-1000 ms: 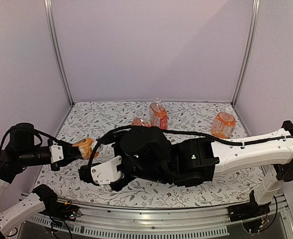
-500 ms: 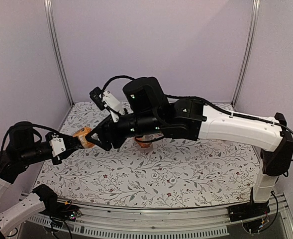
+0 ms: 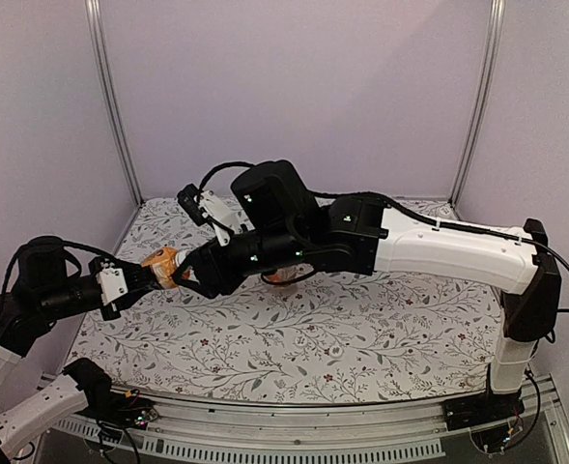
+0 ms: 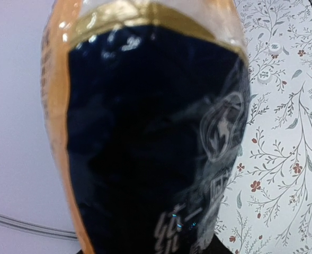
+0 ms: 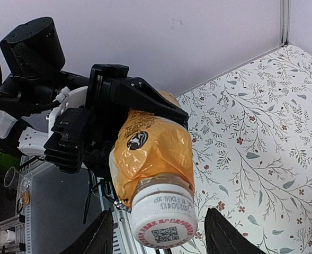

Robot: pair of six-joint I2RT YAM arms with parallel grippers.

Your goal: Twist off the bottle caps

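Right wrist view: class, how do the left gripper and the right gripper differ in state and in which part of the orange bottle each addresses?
The left gripper is shut on the orange-and-black-labelled plastic bottle; the right gripper is open and holds nothing. The left gripper clamps the bottle's body; the right gripper's fingers flank the small round white screw cap, gaps showing on both sides. Both are black two-finger grippers at the same bottle.

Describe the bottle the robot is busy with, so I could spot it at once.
Start at the flowered table and look to its left edge, where the left claw grips a bottle sideways in the air. It has an orange wrapper and a white cap with a square code on top, sitting between the right claw's open fingers.
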